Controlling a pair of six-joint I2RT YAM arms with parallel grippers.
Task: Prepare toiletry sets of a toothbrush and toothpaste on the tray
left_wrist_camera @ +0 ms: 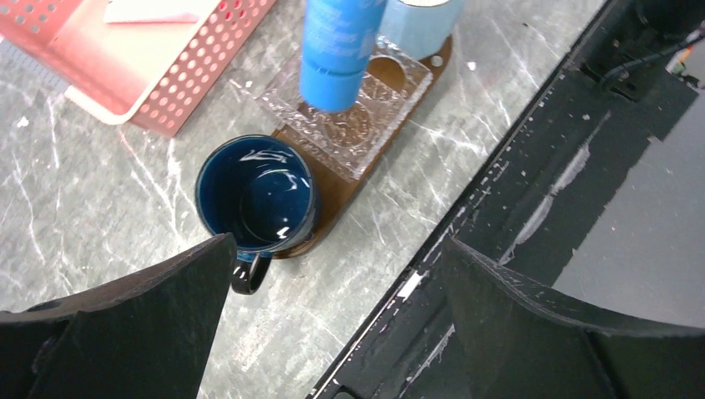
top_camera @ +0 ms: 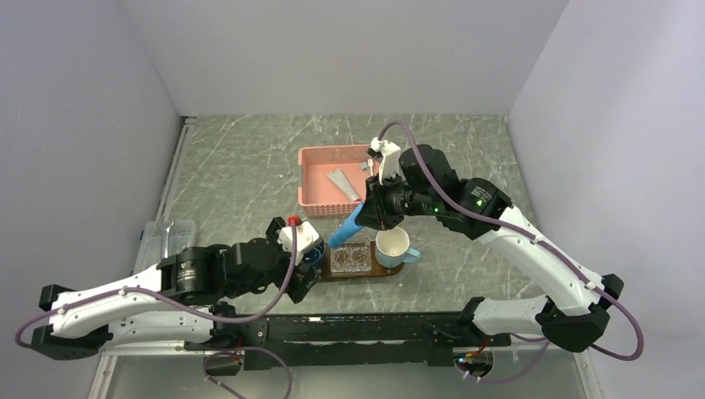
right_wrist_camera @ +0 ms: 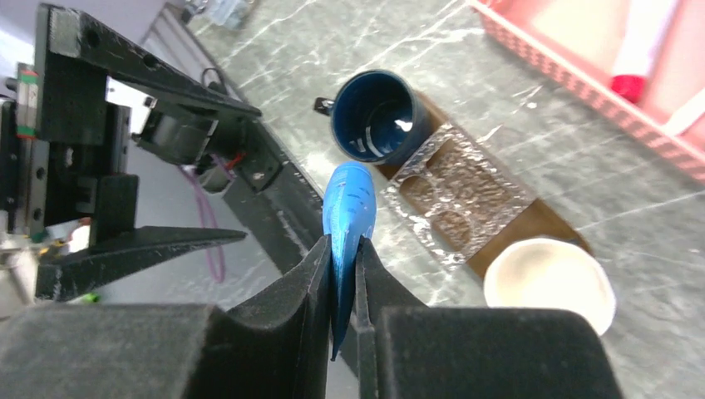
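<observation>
My right gripper (right_wrist_camera: 342, 266) is shut on the flat end of a blue toothpaste (right_wrist_camera: 349, 208) tube. The tube hangs cap down over the left part of the dark-brown tray (top_camera: 397, 268), and the toothpaste (top_camera: 349, 226) slants above a clear dish (top_camera: 351, 258). In the left wrist view the toothpaste (left_wrist_camera: 337, 50) hovers over that dish (left_wrist_camera: 349, 112). My left gripper (left_wrist_camera: 337, 283) stands open and holds nothing, just near of the dark blue mug (left_wrist_camera: 256, 193) at the tray's (left_wrist_camera: 337, 195) left end. A white toothbrush shows in the right part of the pink basket, partly hidden.
A pale mug (top_camera: 392, 247) stands on the tray's right end. Behind the tray, a pink basket (top_camera: 312, 199) holds a whitish tube (top_camera: 342, 184) with a red cap. A clear container (top_camera: 166, 237) sits at the far left. The black base rail (top_camera: 349, 328) runs along the near edge.
</observation>
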